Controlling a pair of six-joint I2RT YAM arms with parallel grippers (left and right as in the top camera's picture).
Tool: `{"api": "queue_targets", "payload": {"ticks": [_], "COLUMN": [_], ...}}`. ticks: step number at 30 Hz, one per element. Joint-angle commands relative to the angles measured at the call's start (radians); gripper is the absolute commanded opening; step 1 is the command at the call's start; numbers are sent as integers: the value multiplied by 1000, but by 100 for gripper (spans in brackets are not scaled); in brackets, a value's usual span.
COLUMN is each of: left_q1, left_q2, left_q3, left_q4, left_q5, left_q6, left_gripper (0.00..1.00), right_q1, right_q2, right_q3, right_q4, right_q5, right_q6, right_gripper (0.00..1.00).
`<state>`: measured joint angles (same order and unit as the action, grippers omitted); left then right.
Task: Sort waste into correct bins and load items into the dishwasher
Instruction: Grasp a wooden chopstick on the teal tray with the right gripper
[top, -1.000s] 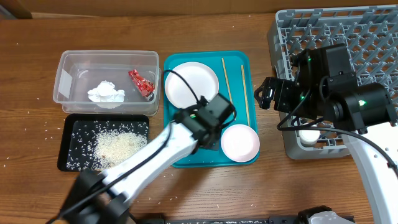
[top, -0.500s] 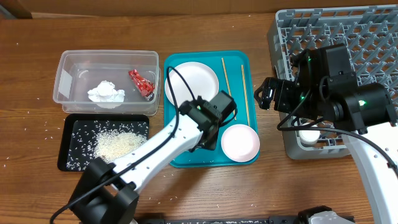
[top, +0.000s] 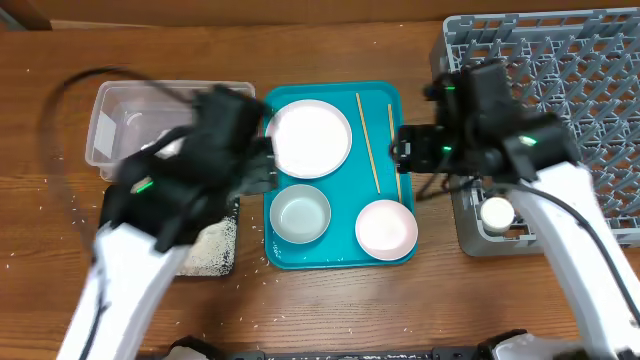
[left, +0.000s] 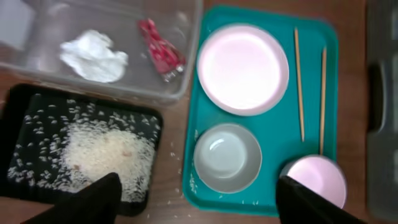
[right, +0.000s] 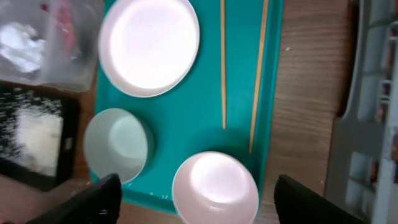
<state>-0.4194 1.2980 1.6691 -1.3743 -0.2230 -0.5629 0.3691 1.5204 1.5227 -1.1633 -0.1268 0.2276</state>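
Note:
On the teal tray lie a round white plate, a white bowl, a pale-pink bowl and two chopsticks. The clear tub holds the tissue wad and the red wrapper. Rice fills the black tray. My left gripper hangs open high over the gap between black tray and white bowl. High above the tray's right edge, beside the chopsticks, my right gripper is open and empty. A white cup stands in the grey rack.
Loose rice grains lie scattered on the wooden table left of the bins and along the teal tray's front edge. The rack's near wall stands just right of the chopsticks. The left arm is blurred over the bins.
My left gripper has opened and swung left off the tray, uncovering the white bowl there. The right arm has moved left over the tray's chopstick side.

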Motion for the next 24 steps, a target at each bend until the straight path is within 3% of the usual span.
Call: {"api": "queue_targets", "payload": {"ticks": [1, 8, 18, 23, 24], "left_q1": [62, 99, 99, 99, 99], "left_q2": [-97, -193, -172, -147, -142], "left_q3": [18, 18, 18, 18, 18], "left_q4": [-27, -113, -162, -163, -163], "left_q5": [-13, -13, -13, -13, -13], "left_q6": [3, 2, 2, 2, 2], "left_gripper": [100, 100, 100, 100, 100], "right_q1": [17, 23, 40, 54, 56], "right_q2": [97, 290, 528, 591, 597], "right_q3": [16, 16, 16, 15, 15], "right_q4": [55, 198, 246, 254, 255], "right_q5": [100, 85, 72, 70, 71], "right_q6": [-19, -25, -79, -79, -79], "right_gripper": [73, 50, 47, 37, 30]}}
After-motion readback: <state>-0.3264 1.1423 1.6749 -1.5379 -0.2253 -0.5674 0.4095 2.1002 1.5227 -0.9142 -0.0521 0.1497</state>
